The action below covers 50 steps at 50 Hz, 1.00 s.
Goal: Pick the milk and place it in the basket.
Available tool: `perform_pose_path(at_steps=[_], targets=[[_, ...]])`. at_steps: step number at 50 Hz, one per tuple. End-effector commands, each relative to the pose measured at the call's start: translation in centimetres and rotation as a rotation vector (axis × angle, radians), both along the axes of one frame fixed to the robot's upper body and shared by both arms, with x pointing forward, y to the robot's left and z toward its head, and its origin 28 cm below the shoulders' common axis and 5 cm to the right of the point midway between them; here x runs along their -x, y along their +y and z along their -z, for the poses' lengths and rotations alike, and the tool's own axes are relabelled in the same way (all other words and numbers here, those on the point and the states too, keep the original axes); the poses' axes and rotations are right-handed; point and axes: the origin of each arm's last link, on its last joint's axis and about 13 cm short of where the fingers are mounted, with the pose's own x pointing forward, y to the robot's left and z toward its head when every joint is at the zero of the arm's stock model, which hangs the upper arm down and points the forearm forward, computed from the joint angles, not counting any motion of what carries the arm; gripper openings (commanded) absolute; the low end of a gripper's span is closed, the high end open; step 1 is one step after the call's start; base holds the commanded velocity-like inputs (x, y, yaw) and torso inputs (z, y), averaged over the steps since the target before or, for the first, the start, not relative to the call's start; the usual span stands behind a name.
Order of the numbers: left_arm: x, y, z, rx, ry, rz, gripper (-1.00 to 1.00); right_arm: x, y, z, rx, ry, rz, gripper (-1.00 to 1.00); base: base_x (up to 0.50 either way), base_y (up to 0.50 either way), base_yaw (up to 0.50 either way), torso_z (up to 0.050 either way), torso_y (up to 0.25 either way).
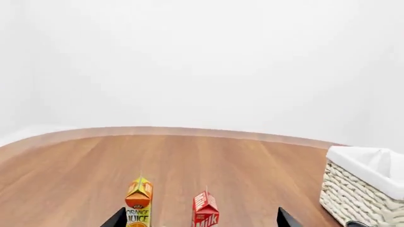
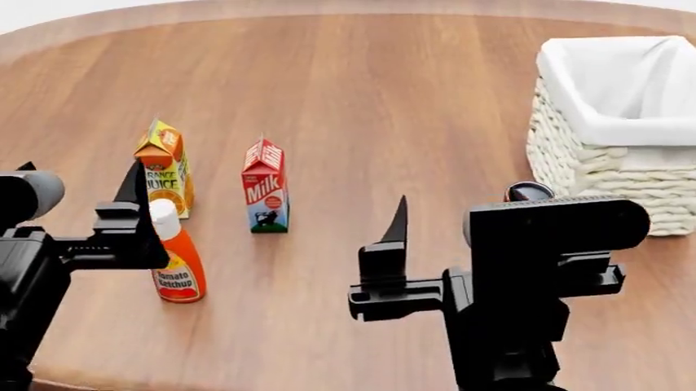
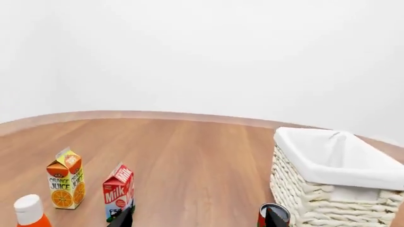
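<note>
Red milk (image 2: 266,189) upright, apparently untouched, basket (image 2: 609,163) well apart

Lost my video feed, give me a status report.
Both grippers open, empty. Milk upright on table, untouched, basket off to its right. Orange juice and ketchup stand close by the milk.

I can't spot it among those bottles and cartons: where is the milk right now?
In the head view the milk stands upright on the table, left of centre, just right of the orange juice carton, apart from it, and far left of the basket.
</note>
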Motion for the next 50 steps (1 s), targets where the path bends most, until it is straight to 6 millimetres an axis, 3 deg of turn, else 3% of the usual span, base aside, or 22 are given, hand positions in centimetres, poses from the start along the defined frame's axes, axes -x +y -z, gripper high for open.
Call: perform_pose_path(at_steps=[1,13,50], targets=[[0.03,-0.01,-3.77,-0.009,-0.051,0.031,1.00,0.30,-0.19,-3.64,0.034,-0.026,-0.037,1.00,0.50,0.00,0.00,0.000,0.000],[-0.18,0.15,-3.96,-0.013,-0.058,0.027,1.00,0.20,-0.27,-4.48,0.026,-0.043,-0.036,1.00,0.50,0.00,0.00,0.000,0.000],[-0.39,0.37,-4.00,-0.011,-0.068,0.021,1.00,-0.18,-0.33,-4.37,0.024,-0.036,-0.044,1.00,0.50,0.00,0.00,0.000,0.001]])
